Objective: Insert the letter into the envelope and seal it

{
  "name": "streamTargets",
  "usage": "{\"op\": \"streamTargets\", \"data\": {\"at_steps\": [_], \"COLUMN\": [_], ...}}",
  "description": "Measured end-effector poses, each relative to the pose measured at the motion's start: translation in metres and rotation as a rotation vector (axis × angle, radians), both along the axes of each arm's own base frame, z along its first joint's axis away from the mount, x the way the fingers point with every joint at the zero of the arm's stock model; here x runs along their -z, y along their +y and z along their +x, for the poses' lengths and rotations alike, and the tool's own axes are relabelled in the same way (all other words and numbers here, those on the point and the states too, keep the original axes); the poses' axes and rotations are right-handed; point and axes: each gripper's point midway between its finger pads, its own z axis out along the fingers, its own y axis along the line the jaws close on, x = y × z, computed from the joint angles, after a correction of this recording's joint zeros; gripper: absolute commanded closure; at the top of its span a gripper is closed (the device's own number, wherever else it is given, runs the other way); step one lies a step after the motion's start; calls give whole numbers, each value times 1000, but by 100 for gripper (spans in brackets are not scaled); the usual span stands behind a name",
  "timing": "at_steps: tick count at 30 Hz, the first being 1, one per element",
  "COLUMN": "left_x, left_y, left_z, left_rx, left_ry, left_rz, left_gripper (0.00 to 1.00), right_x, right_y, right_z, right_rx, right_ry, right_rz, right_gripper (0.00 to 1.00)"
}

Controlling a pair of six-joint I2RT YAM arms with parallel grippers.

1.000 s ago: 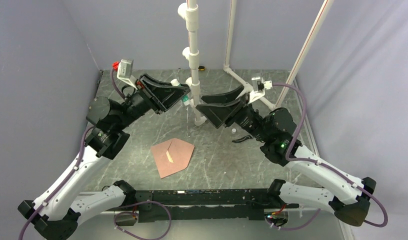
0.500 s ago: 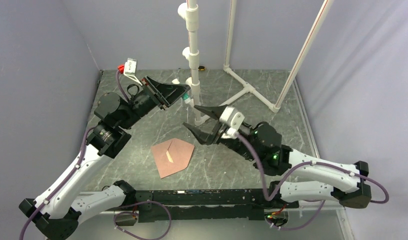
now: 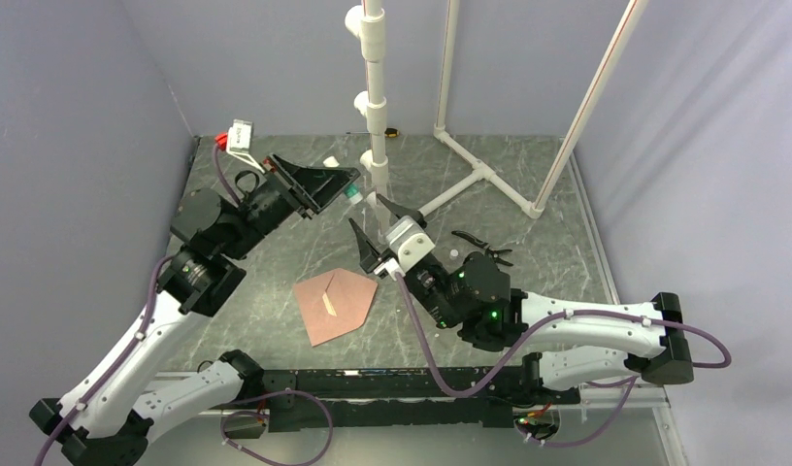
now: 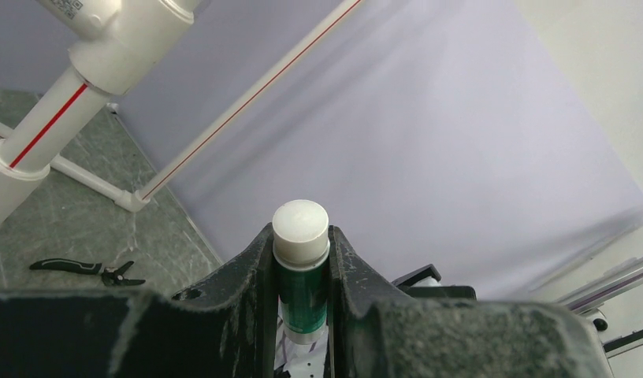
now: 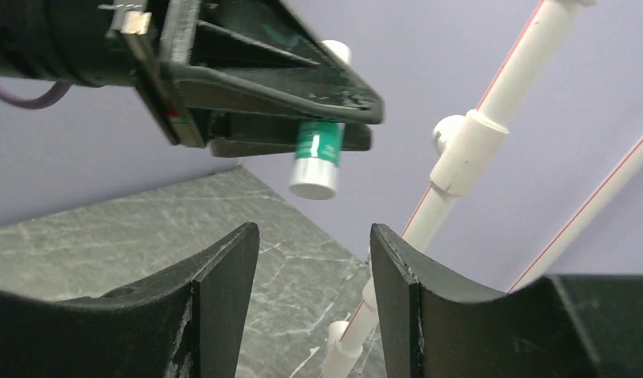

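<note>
While the envelope (image 3: 346, 296) is laid flat by the table's (image 3: 271, 260) near edge, a glue stick (image 4: 301, 268) is clamped in the left jaws and offered to the wide-spread right jaws, presumably for uncapping.

Right fingers (image 3: 363, 250) swung leftward, close to glue stick (image 3: 354, 195).

The left black claw (image 4: 300, 236) is clamping a green white-capped glue stick (image 5: 317, 153) aloft; the right black claw (image 5: 314, 230) is gaping toward it.
</note>
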Motion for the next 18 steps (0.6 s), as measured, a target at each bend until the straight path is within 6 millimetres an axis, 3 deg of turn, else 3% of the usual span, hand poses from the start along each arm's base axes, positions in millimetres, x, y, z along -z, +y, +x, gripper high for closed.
{"op": "streamTargets", "data": {"at_steps": [5, 11, 18], "left_x": [-3, 5, 6], "left_y": [7, 7, 5], "left_z": [-7, -7, -10], "left_rx": [-12, -11, 2], "left_ry": [-9, 5, -10], "left_rz": [-3, 25, 43], "left_gripper": [98, 97, 98], "right_x": [-9, -23, -33], "right_y": [-6, 1, 9], "right_z": [1, -3, -6], "right_rx": [26, -6, -33], "right_ry": [-4, -20, -33], "right_rz": [39, 47, 61], "right_gripper": [37, 37, 44]}}
